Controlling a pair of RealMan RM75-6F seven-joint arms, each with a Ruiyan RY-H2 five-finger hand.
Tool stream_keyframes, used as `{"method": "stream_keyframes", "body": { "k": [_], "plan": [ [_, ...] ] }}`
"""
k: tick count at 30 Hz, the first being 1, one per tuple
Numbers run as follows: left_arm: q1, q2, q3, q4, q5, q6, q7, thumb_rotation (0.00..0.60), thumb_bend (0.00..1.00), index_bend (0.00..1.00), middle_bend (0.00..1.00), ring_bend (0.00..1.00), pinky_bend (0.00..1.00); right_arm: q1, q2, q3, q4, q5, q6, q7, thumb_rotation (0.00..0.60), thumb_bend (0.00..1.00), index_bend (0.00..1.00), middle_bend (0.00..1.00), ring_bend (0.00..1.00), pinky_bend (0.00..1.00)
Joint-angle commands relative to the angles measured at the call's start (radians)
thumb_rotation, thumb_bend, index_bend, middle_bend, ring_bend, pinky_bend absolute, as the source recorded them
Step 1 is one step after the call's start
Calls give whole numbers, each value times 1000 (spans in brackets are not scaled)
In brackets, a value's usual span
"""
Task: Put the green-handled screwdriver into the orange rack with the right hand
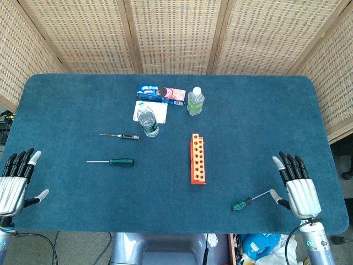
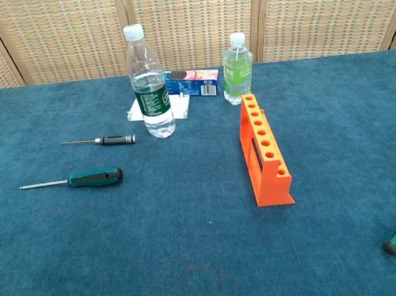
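Hands, left hand [image 1: 15, 185] and right hand [image 1: 298, 185], rest spread and empty at table [image 1: 248, 116] corners, right beside screwdriver [image 1: 242, 205].

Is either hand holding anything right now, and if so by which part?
Nothing is held. Left hand and right hand are both open; the green-handled screwdriver lies on the table.

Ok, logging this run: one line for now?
right hand open, beside green-handled screwdriver | left hand open | orange rack empty
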Motion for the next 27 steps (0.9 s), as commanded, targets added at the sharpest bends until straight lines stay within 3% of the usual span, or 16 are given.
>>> {"method": "stream_keyframes", "body": {
  "k": [1,27],
  "plan": [
    [1,1,-1,-2,1,3,-1,600,0,0,0,0,0,0,0,-1,0,-3,0,-4,600,217,9,0,0,0],
    [3,4,1,-7,5,6,1,600,0,0,0,0,0,5,0,-11,-1,-14,-11,-4,600,217,9,0,0,0]
  ]
}}
